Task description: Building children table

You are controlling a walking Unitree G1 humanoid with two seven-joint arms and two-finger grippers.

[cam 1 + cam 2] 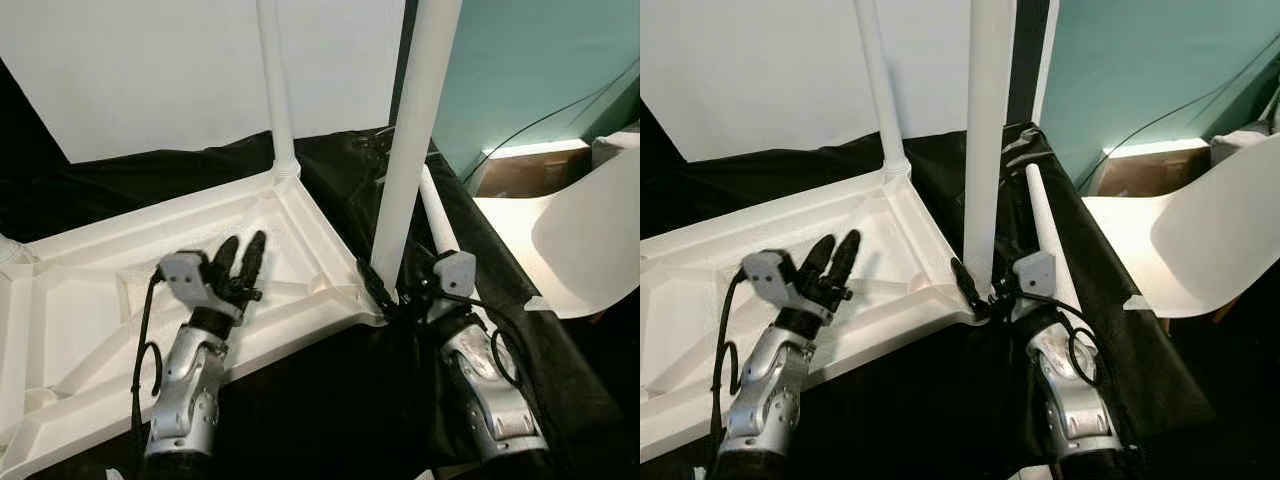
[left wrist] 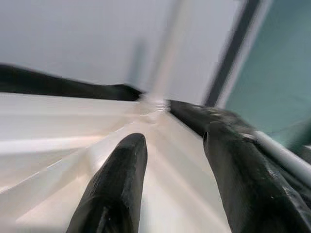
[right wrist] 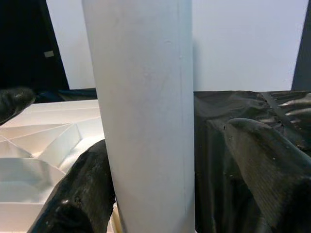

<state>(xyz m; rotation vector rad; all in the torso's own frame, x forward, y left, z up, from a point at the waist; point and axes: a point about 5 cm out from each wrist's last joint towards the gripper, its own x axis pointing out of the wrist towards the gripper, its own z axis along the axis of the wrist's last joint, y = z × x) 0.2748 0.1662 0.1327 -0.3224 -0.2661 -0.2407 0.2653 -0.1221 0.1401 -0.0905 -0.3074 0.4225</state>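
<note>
The white children's table top [image 1: 120,300] lies upside down on a black cloth. One white leg [image 1: 275,90] stands upright in its far corner. A second leg [image 1: 415,140] stands at the near right corner. My right gripper [image 1: 388,296] is open around this leg's base: in the right wrist view one finger [image 3: 82,194] lies against the leg [image 3: 146,111] and the other finger [image 3: 272,165] stands off it. A third leg [image 1: 437,215] lies loose on the cloth behind. My left gripper [image 1: 243,256] is open and hovers above the ribbed underside, holding nothing.
A white plastic chair [image 1: 590,240] stands close on the right. The black cloth [image 1: 340,400] covers the work surface toward me. A white panel [image 1: 150,70] is behind and a teal wall [image 1: 520,60] with a cable at back right.
</note>
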